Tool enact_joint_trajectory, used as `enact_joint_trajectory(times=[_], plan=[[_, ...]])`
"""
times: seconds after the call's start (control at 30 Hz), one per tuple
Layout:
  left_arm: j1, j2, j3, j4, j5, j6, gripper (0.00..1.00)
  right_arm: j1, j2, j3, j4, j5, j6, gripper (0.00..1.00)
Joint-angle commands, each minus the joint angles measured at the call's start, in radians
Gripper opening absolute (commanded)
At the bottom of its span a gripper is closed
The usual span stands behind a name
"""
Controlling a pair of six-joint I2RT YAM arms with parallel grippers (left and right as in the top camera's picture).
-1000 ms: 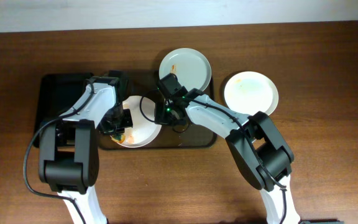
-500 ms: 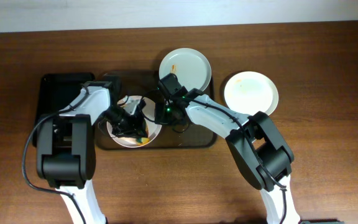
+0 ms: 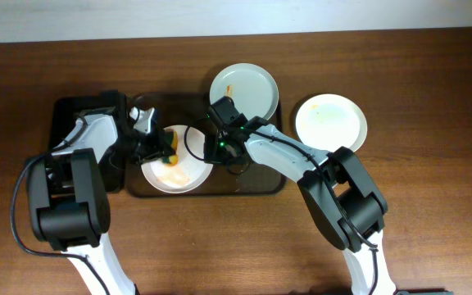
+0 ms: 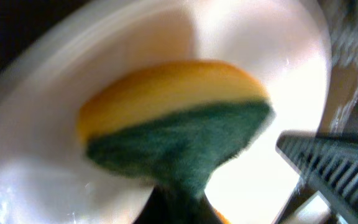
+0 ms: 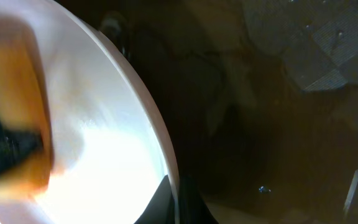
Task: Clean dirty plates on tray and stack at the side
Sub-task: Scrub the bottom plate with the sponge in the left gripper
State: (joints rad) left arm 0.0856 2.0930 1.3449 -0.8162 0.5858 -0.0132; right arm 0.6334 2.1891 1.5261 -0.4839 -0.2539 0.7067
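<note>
1. Looks like mid-scrub on the first plate. The left claw point(image 3: 161, 146) is clamped on a yellow-and-green sponge point(image 3: 170, 158) and presses it into the plate point(image 3: 188, 170), which lies flat at the left end of the big dark tray point(image 3: 248, 182). The left wrist view is blurry, but the sponge point(image 4: 173, 124) covers only part of the white plate point(image 4: 36, 162).
2. The right claw point(image 3: 216, 148) is pinched on that plate's right rim, I'd say to stop it skating around. In the right wrist view the rim point(image 5: 160, 149) runs down between the two dark fingers.
3. The other two plates:
   - The second plate point(image 3: 244, 88) hangs over the tray's far edge and has a small orange streak.
   - The third plate point(image 3: 330, 121) sits off the tray on the bench point(image 3: 433, 205), to the right, with a faint smear.
4. My guess is the job is early, since nothing is stacked yet. There's an orange patch next to the sponge, and I can't tell whether it's sauce or just the sponge's yellow side. Next move calls for sweeping over the rest of the plate while the rim grip holds. After that the plate needs lifting out to the side without the sponge dragging along.
5. The bench is dark brown wood grain, fairly matte. A smaller black tray point(image 3: 70, 123) sits touching or just beside the left of the big one. A pale wall point(image 3: 236, 16) runs along the back, and that's all the room you get.
</note>
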Motion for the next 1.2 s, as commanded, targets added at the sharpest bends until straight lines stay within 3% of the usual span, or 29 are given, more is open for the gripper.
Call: enact_joint_trajectory(times=[0.0,0.13,0.27,0.43,0.5,0.57,0.73,0.8,0.93,1.0,1.07,1.13,1.17], plan=[[0.005,0.054,-0.031,-0.171,-0.102,-0.016,0.01,-0.006,0.03,0.002,-0.005,0.026,0.007,0.04],[0.004,0.054,-0.031,-0.175,0.164,0.113,0.01,-0.006,0.03,0.002,-0.001,0.025,0.007,0.04],[0.004,0.054,-0.031,-0.031,0.169,0.112,0.01,-0.006,0.03,0.002,-0.002,0.025,0.007,0.04],[0.004,0.054,-0.031,0.144,-0.325,-0.181,0.01,-0.006,0.03,0.002,-0.002,0.026,0.004,0.04],[0.004,0.053,-0.031,0.105,-0.54,-0.353,0.01,-0.006,0.03,0.002,-0.002,0.026,0.004,0.04],[0.004,0.053,-0.031,0.026,-0.626,-0.451,0.01,-0.006,0.03,0.002,-0.002,0.026,0.004,0.04],[-0.021,0.053,-0.031,-0.099,-0.688,-0.453,0.01,-0.006,0.03,0.002,-0.002,0.026,0.004,0.04],[-0.045,0.053,-0.031,-0.138,-0.652,-0.401,0.01,-0.006,0.03,0.002,-0.002,0.025,0.004,0.04],[-0.105,0.053,-0.031,-0.135,-0.278,0.009,0.01,-0.006,0.03,0.002,-0.002,0.025,0.004,0.04],[-0.13,0.053,-0.029,-0.132,-0.23,0.121,0.01,-0.006,0.03,0.002,-0.002,0.025,0.004,0.04],[-0.132,0.053,-0.026,-0.119,-0.262,0.095,0.01,-0.006,0.03,0.002,0.001,0.025,0.004,0.04],[-0.112,0.053,-0.014,-0.099,-0.487,-0.168,0.01,-0.006,0.03,0.002,0.002,0.016,-0.001,0.04],[-0.102,0.053,0.007,-0.116,-0.527,-0.217,0.01,-0.006,0.03,0.002,0.002,-0.003,-0.019,0.04]])
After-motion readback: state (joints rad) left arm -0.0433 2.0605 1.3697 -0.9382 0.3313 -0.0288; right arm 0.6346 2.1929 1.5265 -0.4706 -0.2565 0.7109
